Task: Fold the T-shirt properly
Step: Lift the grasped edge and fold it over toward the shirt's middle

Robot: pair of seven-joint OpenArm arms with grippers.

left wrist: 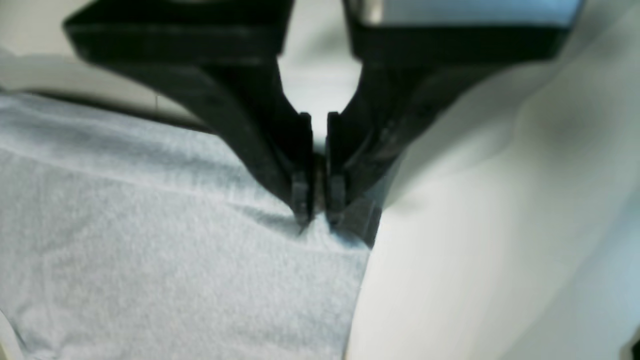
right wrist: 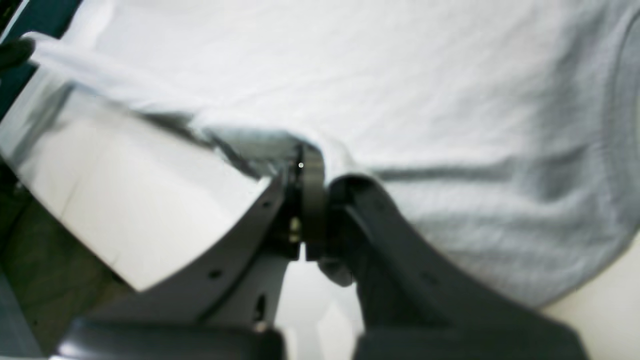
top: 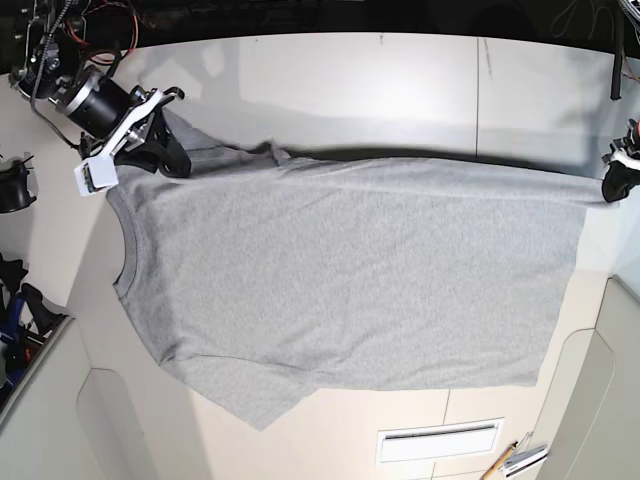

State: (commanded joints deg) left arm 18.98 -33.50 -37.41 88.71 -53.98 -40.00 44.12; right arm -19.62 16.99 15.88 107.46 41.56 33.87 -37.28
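Observation:
The heather-grey T-shirt lies spread flat on the white table, plain side up, crew neck at the left and hem at the right. My right gripper is at the shirt's far left shoulder and is shut on a fold of its cloth; the jaws show pinched together in the right wrist view. My left gripper is at the far right hem corner. In the left wrist view it is shut on the shirt's edge. No lettering shows.
The near sleeve lies towards the table's front. A vent slot and a pen with a clip sit at the front right. Dark gear and cables stand off the table's left edge.

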